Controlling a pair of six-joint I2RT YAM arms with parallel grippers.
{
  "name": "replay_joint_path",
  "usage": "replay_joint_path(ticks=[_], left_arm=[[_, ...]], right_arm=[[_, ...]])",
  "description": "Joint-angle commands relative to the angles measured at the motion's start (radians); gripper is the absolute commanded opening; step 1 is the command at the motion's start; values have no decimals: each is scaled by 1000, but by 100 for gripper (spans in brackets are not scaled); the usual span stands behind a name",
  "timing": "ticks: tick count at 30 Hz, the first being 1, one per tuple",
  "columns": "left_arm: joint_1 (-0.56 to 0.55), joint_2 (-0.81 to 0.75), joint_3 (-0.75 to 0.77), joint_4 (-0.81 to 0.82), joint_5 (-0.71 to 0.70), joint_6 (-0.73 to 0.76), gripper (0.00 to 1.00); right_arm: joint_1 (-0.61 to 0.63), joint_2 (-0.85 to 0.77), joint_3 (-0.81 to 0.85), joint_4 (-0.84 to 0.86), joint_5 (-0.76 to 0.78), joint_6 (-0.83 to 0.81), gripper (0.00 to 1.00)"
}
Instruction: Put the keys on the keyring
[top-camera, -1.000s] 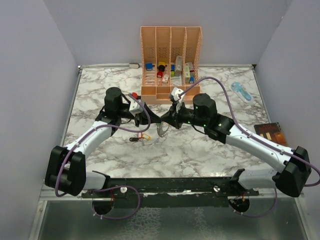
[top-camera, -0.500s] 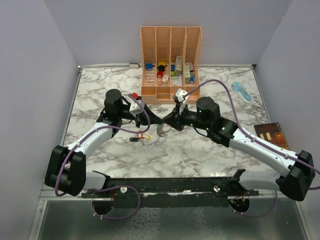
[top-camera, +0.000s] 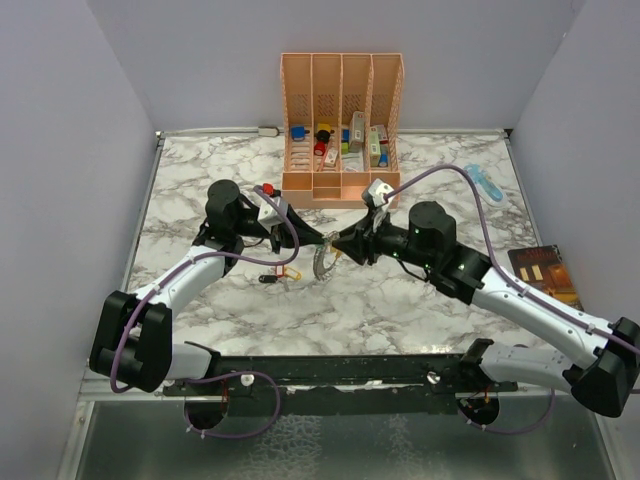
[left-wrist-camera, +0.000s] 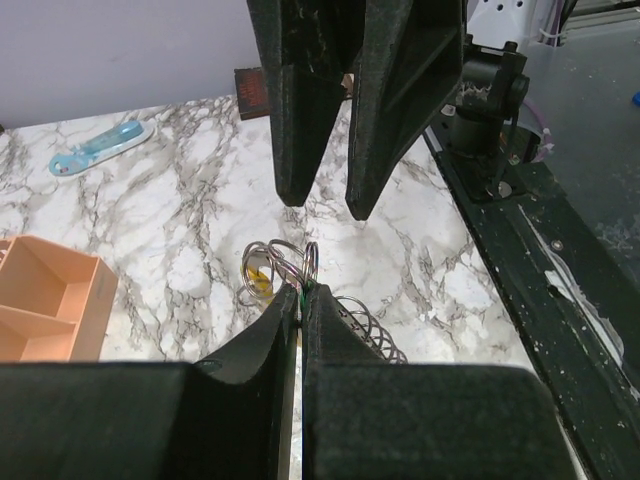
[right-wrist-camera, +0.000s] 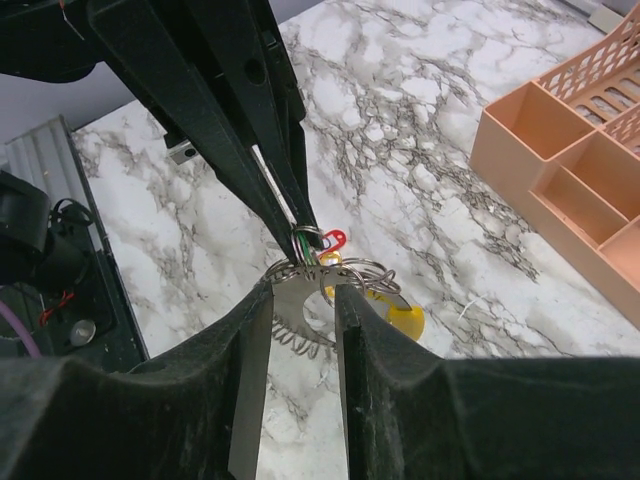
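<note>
Right wrist view: keyring (right-wrist-camera: 365, 270) sits between part-open R gripper (right-wrist-camera: 300, 290) fingers, mid-table. Pinches thin green-edged key (right-wrist-camera: 299, 243) in closed L gripper (right-wrist-camera: 305, 232), touching ring top. Red tag (right-wrist-camera: 334, 238) and yellow tag (right-wrist-camera: 405, 320) right at ring. Top view: other keys (top-camera: 280, 273) lying on marble table (top-camera: 400, 300) just left of ring.

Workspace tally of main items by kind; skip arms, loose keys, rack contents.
Peach slotted plastic desk organizer: 1
Light-blue oblong plastic gadget: 1
Dark brown rectangular book: 1
Silvery wire keyring with yellow tag: 1
Total: 4
</note>
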Motion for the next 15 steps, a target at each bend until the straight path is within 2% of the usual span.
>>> replay_joint_path(ticks=[1,5,15], left_arm=[[0,-21,-2,58,-15,-30,0],[-2,-19,-1,61,-19,-31,0],[-9,-19,-11,51,-19,-24,0]], right_arm=[[3,-28,-27,27,3,-3,30],[3,3,-22,34,-12,-17,24],[3,36,16,74,-6,-48,25]])
